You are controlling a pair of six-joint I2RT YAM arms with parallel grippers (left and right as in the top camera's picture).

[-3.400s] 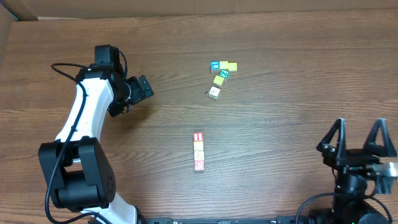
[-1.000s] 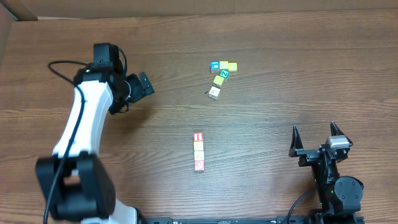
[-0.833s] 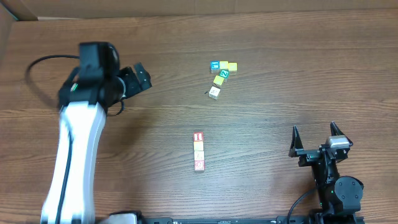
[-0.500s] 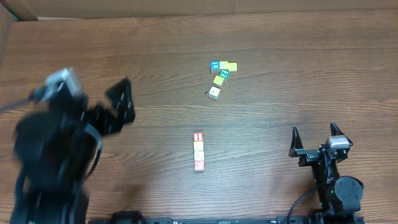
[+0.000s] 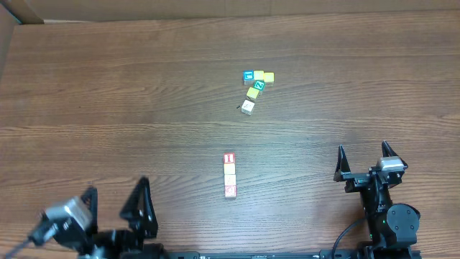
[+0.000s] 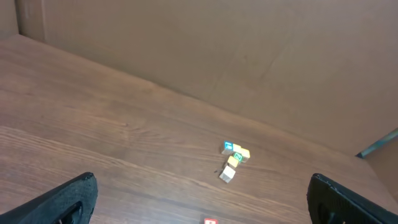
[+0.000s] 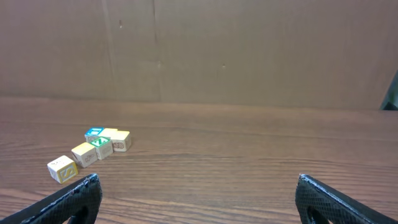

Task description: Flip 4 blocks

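Blocks stand in a short touching column just below the middle of the overhead view. Red-printed faces sit at both ends, with a cream one and a yellowish one between. Left pincer sits at the lower left and right pincer at the lower right. Both are spread wide, hold nothing, and are well apart from the column. A cluster of cubes, including a blue-printed cube and a green-printed cube, lies on the table above centre.

We see a matt, brown wood-grain table, ten small blocks of pale smooth wood with printed faces, and a dull brown cardboard wall behind.
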